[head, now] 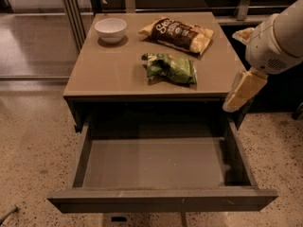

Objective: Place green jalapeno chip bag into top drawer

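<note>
The top drawer (156,167) stands open; the green jalapeno chip bag (171,68) lies ungrasped on the counter (109,70); my end effector (242,92) hangs right of the bag; it is open.

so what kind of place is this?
Likely an office snack area: speckled polished floor, glass partition at left, table with green bag, brown bag and bowl. Gripper hangs beside the table's right front corner.

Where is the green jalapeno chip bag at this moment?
The green jalapeno chip bag lies on the tabletop, right of centre, just in front of the brown chip bag; the end effector hangs beside the table's right edge.
</note>
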Robot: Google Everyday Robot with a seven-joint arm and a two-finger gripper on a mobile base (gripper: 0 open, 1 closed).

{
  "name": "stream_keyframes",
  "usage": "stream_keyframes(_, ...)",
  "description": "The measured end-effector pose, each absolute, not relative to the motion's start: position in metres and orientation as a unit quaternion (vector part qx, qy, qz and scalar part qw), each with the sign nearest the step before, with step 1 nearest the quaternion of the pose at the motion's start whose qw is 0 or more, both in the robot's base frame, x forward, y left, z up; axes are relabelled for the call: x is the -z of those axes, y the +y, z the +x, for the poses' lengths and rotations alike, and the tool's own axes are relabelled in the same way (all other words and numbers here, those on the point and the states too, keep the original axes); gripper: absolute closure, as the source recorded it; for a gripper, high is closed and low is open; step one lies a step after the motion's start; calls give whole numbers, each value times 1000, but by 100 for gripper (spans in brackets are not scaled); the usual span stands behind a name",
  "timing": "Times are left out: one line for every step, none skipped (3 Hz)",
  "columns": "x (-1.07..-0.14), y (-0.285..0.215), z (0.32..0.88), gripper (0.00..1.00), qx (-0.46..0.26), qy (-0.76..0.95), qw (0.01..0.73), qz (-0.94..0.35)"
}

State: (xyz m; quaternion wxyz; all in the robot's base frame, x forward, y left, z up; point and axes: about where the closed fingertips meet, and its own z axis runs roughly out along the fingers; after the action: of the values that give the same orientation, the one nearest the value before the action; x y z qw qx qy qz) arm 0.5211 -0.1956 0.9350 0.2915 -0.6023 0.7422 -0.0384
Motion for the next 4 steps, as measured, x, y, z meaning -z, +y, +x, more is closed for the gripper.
stream_keyframes(-920, -184, 557, 0, 13, 731, 338, -593)
stream_keyframes(-903, -174, 585, 0, -21, 721, 370, -586)
stream_keyframes(-886, -167, 609, 0, -59, 717, 394, -572)
stream_keyframes(-870, -155, 626, 0, -93, 713, 408, -563)
